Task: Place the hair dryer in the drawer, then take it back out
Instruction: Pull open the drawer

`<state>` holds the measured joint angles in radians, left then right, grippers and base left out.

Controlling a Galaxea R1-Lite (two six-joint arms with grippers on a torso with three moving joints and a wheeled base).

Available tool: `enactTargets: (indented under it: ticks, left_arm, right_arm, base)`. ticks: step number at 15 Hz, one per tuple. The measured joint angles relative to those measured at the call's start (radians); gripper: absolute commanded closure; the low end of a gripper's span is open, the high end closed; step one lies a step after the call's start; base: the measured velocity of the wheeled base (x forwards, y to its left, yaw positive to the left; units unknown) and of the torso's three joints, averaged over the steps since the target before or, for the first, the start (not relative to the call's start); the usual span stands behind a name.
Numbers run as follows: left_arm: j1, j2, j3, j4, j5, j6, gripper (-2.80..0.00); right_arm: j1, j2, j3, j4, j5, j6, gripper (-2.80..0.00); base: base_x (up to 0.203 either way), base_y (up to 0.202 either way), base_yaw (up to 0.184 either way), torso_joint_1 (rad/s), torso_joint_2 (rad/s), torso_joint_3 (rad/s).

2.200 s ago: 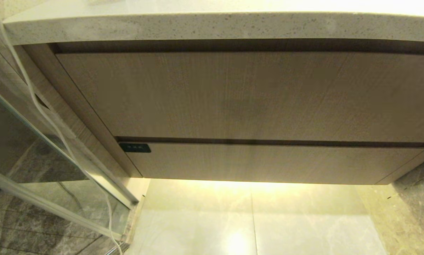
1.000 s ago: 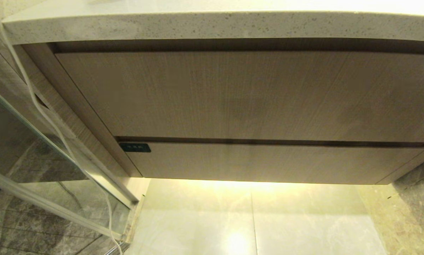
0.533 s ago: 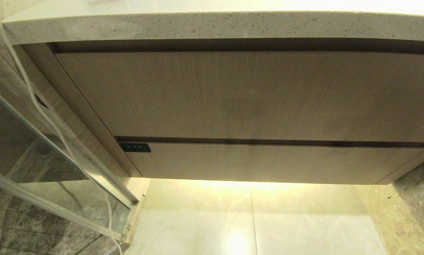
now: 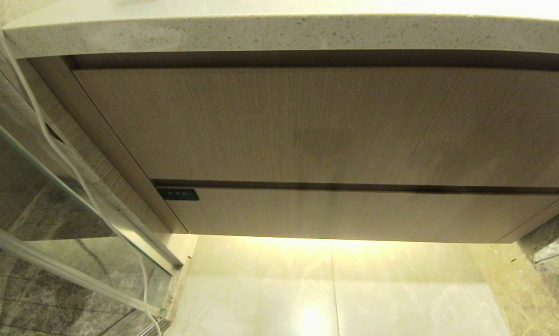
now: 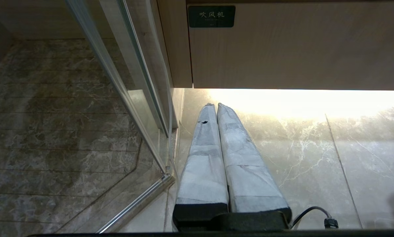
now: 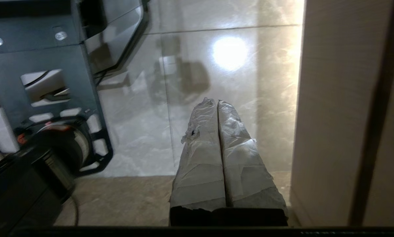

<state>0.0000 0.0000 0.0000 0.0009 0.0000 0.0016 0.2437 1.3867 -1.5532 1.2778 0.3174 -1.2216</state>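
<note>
Right end effector point(image 6: 217, 102) newly swung beside cabinet, one drawer point(image 4: 354, 212) shut

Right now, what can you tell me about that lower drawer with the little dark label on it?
The drawer is a wide, shallow front in light-brown wood grain, shut flush beneath a taller panel, with a dark gap between them. A small dark label with pale Chinese characters sits at its upper left corner. No handle shows. It hangs above the glossy floor, lit from beneath. Nothing touches it.

Speckled stone countertop point(image 4: 279, 32), glossy pale marble floor point(image 4: 335, 289) lit from under the cabinet, glass partition point(image 4: 50, 205) at left.
</note>
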Motion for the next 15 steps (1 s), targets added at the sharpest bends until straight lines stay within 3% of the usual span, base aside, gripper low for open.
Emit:
enactTargets:
  ticks: [3,10,15]
  left_arm:
    - [0.000,0.000,0.000,0.000,0.000,0.000,0.00]
    - [0.000,0.000,0.000,0.000,0.000,0.000,0.00]
    - [0.000,0.000,0.000,0.000,0.000,0.000,0.00]
  right_arm:
    - [0.009,0.025,0.042,-0.038,0.005,-0.003,0.00]
    - [0.037,0.142,0.158,-0.391,-0.014,-0.048,0.00]
    - [0.073,0.199,0.233,-0.461,-0.016,-0.075,0.00]
  base:
    - [0.000,0.000,0.000,0.000,0.00,0.000]
    - [0.000,0.000,0.000,0.000,0.00,0.000]
    - [0.000,0.000,0.000,0.000,0.00,0.000]
